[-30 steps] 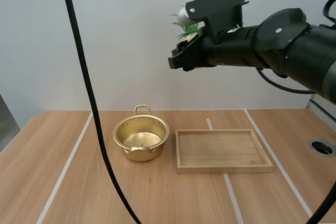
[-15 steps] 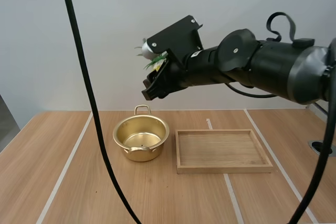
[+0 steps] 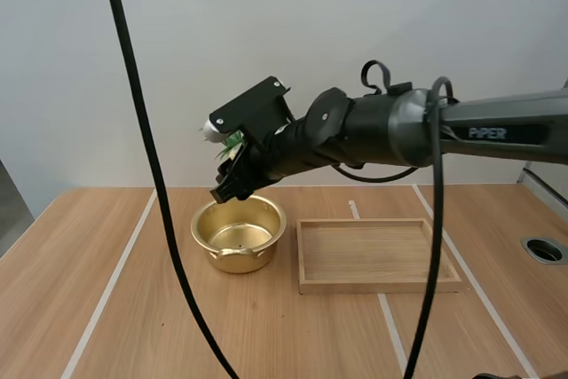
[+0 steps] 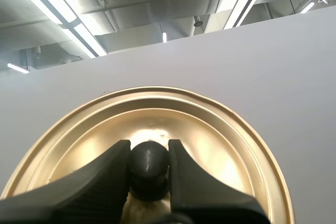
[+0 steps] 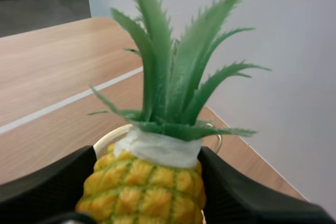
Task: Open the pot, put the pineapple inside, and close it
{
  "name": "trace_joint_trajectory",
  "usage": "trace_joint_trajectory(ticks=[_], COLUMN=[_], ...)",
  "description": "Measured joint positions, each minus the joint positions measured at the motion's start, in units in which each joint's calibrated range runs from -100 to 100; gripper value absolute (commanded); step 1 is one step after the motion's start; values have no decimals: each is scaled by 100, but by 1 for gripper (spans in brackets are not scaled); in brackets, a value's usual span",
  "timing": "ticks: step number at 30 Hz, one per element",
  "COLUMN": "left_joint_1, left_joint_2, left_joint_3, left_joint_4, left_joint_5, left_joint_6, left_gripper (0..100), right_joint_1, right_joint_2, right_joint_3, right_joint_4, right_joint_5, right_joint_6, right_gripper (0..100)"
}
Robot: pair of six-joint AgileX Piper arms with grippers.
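A gold pot (image 3: 238,232) stands open on the wooden table, left of the tray. My right gripper (image 3: 229,179) hangs just above the pot's far rim, shut on a yellow pineapple (image 5: 143,184) whose green leaves (image 5: 173,85) stick up; the pot's rim (image 5: 212,132) shows behind the fruit. A bit of green leaf (image 3: 235,141) peeks out by the gripper in the high view. My left gripper (image 4: 149,174) is shut on the black knob (image 4: 149,160) of the gold lid (image 4: 231,156), holding it up.
A shallow wooden tray (image 3: 377,255) lies right of the pot. A round metal hole (image 3: 543,249) sits in the table at the far right. White stripes run across the tabletop.
My right arm has swung left and down with the pineapple, from high over the tray to just above the pot. The pot and tray have stayed put.
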Motion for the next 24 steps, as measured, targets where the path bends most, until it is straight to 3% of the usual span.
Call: trace_joint_trajectory(ticks=[24], left_joint_1=[0], left_joint_2=[0], left_joint_3=[0], left_joint_4=[0], left_joint_5=[0], left_joint_6=[0], left_gripper=[0], right_joint_1=[0], right_joint_2=[2230], right_joint_3=[-74], right_joint_4=[11], right_joint_5=[-1718], right_joint_6=[-52], right_gripper=[0])
